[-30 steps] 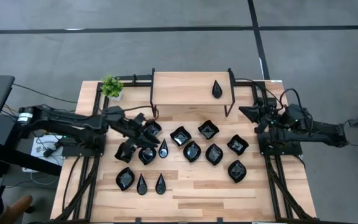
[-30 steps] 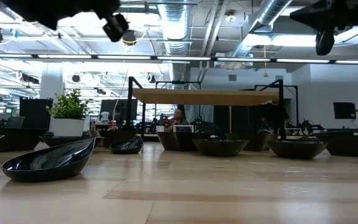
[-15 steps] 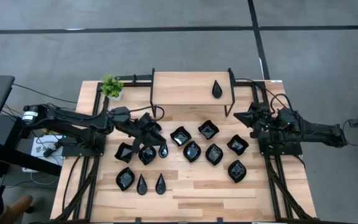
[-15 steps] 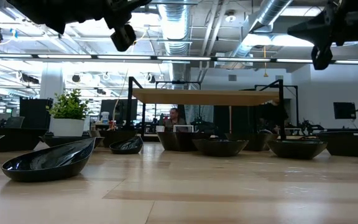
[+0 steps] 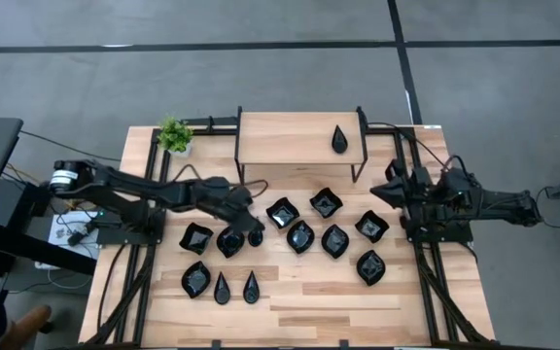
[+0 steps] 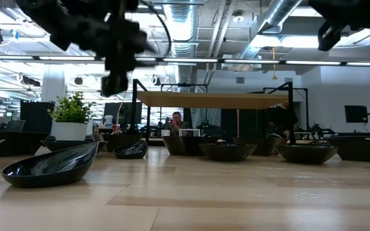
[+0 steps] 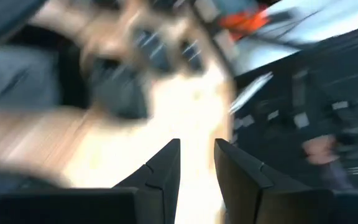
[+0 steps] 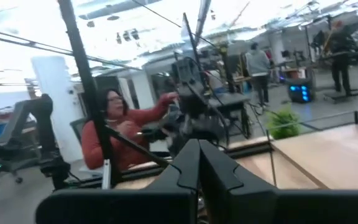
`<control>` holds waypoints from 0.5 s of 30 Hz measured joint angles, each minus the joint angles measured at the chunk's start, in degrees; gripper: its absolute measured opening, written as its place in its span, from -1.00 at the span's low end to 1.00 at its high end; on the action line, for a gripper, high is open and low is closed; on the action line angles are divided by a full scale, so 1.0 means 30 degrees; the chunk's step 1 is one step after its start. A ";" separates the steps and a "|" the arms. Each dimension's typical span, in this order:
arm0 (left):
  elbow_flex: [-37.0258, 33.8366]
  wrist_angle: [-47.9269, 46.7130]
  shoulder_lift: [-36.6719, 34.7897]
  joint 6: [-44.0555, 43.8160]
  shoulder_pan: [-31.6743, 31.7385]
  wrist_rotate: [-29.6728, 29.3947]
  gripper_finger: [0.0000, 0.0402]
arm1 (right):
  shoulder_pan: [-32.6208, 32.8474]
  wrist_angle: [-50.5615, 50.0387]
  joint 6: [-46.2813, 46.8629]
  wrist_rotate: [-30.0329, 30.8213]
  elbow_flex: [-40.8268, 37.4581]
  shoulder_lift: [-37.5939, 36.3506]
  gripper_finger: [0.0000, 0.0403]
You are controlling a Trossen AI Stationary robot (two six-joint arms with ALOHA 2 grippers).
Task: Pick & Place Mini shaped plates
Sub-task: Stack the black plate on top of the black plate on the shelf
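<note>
Several glossy black mini shaped plates lie flat on the wooden table point(image 5: 299, 301), among them a wavy square one point(image 5: 282, 211) and a teardrop point(image 5: 251, 286). One more teardrop plate point(image 5: 339, 139) lies on the raised shelf point(image 5: 290, 136). My left gripper point(image 5: 251, 222) hangs over the left group of plates, above a round-edged one point(image 5: 229, 242), clear of them in the low view point(image 6: 111, 80). Its fingers point(image 7: 166, 171) stand apart with nothing between them. My right gripper point(image 5: 377, 187) waits shut at the table's right edge, high in the low view point(image 6: 329, 29).
A small green potted plant point(image 5: 174, 134) stands at the far left corner beside the shelf's black legs point(image 5: 238, 146). Bare wood lies along the table's near edge. A person sits in the room beyond the table point(image 8: 114, 134).
My left gripper has come down and gone a little toward the table's right edge over the left group of plates, rolling as it went; its arm stretches farther out. My right gripper has turned somewhat where it is. No plate has moved.
</note>
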 joint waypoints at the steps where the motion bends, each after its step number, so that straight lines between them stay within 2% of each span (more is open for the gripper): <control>1: 0.0158 -0.0391 0.0262 -0.0199 0.0000 -0.0066 -0.51 | 0.0000 -0.0006 0.0035 -0.0021 0.0000 0.0000 -1.00; 8: 0.0456 -0.0925 0.0639 -0.1556 0.0060 -0.2439 -0.51 | 0.0000 -0.0124 0.0240 -0.0066 0.0000 0.0007 -1.00; 15: 0.0454 -0.3416 0.0585 -0.2952 -0.0361 -0.2823 -0.51 | -0.0007 -0.0134 0.0244 -0.0066 0.0000 0.0007 -1.00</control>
